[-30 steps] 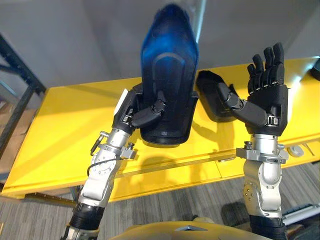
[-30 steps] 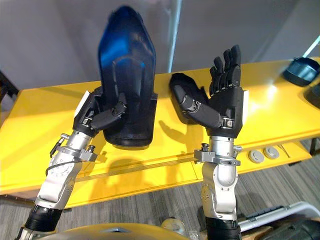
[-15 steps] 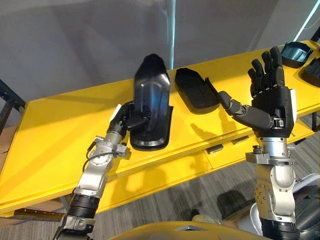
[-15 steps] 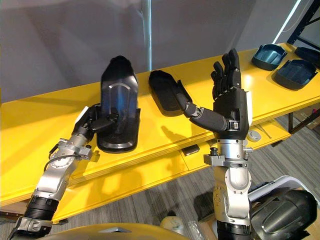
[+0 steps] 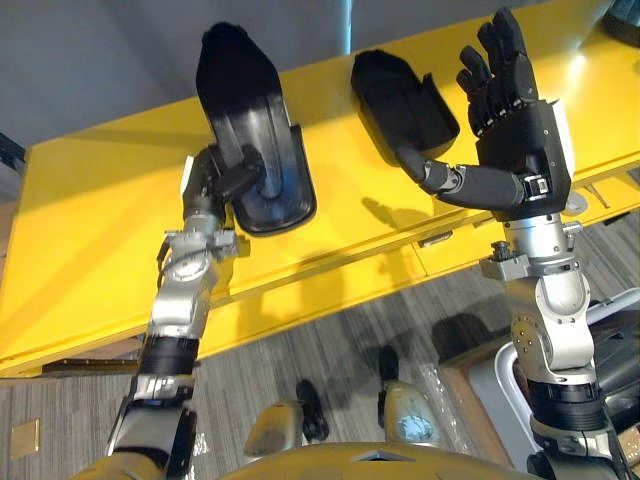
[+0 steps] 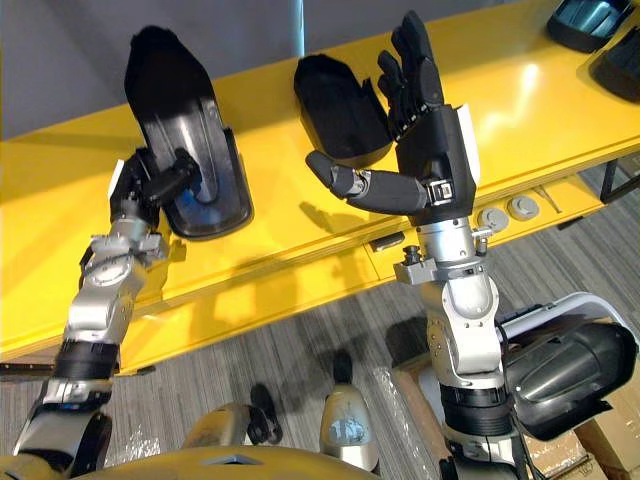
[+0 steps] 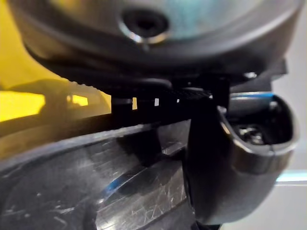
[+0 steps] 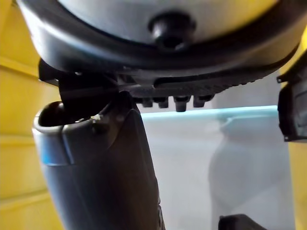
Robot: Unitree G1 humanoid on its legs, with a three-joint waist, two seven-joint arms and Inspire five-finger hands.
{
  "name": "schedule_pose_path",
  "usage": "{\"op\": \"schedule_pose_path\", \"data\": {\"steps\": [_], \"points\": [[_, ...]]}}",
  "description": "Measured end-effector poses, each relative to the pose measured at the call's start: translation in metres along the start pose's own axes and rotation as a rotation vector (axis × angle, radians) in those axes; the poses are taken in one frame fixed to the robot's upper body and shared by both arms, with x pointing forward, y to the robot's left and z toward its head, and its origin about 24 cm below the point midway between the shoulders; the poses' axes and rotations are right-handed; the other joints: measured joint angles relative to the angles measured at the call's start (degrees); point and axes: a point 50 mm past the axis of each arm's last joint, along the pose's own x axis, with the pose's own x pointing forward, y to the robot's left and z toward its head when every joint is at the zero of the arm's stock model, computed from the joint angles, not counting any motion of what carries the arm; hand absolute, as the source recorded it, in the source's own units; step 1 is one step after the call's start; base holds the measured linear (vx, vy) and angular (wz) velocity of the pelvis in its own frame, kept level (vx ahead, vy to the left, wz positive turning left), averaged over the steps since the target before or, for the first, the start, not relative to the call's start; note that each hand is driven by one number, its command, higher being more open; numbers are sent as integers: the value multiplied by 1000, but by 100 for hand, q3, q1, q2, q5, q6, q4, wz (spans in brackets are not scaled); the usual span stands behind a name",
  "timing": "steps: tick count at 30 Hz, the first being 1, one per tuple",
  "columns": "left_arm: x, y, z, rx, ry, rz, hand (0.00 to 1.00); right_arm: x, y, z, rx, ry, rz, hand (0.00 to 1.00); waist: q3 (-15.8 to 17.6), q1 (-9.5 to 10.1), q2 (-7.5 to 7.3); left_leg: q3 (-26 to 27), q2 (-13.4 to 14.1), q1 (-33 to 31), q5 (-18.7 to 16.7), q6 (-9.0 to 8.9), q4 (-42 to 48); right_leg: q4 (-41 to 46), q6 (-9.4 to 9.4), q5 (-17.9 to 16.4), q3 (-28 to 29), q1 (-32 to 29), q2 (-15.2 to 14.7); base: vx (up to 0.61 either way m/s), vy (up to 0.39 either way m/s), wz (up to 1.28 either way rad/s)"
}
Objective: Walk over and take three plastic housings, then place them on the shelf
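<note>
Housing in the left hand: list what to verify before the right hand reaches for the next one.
1. Grip: the left hand clasps the held housing, thumb curled over its inner face: ok.
2. Clearance: held housing free of the yellow table: ok; it is held well above the top.
3. Free hand: the right hand is raised, fingers straight, holding nothing: ok.
4. Target: the next housing lies on the table beyond the right hand, apart from it: ok.
5. Supply: a third housing lies at the table's right end: ok.
</note>
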Motion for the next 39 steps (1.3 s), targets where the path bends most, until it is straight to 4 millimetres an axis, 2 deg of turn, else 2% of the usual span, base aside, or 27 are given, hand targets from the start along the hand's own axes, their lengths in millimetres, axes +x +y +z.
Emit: {"op": "schedule_pose_path", "data": {"steps": [2, 6, 7, 12, 16, 28, 30, 32, 35, 39], "points": [[14, -3, 13, -20, -25, -3, 0, 9, 7, 2, 15, -26, 30, 100, 192, -31, -20, -26, 5, -97, 12, 13, 68, -38, 8, 48, -12, -31, 0, -61, 11, 6], [26, -8, 20, -39, -26, -8, 0, 11, 12, 1, 25, -24, 45, 100, 277, -22, -58, -55, 5, -186, 18, 21, 78, -39, 9, 60, -32, -91, -4, -23, 7, 6], [29, -8, 21, -43, -23, -10, 100, 11, 11, 0, 26, -19, 43, 100, 293, -24, -61, -61, 0, -189, 18, 22, 79, -38, 10, 61, -34, -90, -7, 0, 0, 0], [36, -10, 26, -8, -22, -25, 100, 11, 11, -1, 28, -10, 27, 100, 341, -35, -82, -92, -4, -165, 18, 22, 77, -29, 10, 60, -43, -48, -11, -11, 1, 1], [38, -4, 26, 112, -24, -17, 100, 10, 11, -2, 32, -3, 24, 100, 389, -111, -99, -114, -4, -144, 16, 21, 73, -29, 10, 50, -61, 10, -12, -49, 6, 2], [34, 5, 13, 259, 33, 47, 100, -9, 15, -14, 91, 75, 1, 100, 352, -104, -96, -49, 3, 286, 88, -27, -218, -280, 31, 72, -67, 410, 11, 3, 1, -2], [31, 8, 7, 269, 53, 73, 100, -13, 17, -17, 109, 89, -2, 100, 291, -119, -91, -45, 0, 371, 100, -40, -294, -380, 45, 85, -78, 511, 25, 0, 0, 0], [23, 14, -6, 275, 88, 132, 100, -21, 19, -22, 139, 116, -31, 100, 45, -118, -103, -42, 1, 450, 133, -81, -429, -505, 37, 106, -86, 568, 60, 57, -22, -1], [12, 19, -20, 246, 113, 208, 100, -27, 24, -26, 166, 136, -48, 100, -113, -118, -120, -61, 1, 658, 178, -125, -600, -620, 37, 106, -153, 745, 92, 68, -37, 2], [-5, 7, -13, 84, 36, 277, 100, -27, 30, -27, 192, 133, -58, 100, -134, -80, -139, -162, -21, 780, 237, -148, -735, -730, 36, 106, -269, 918, 96, 7, -30, 14]]}}
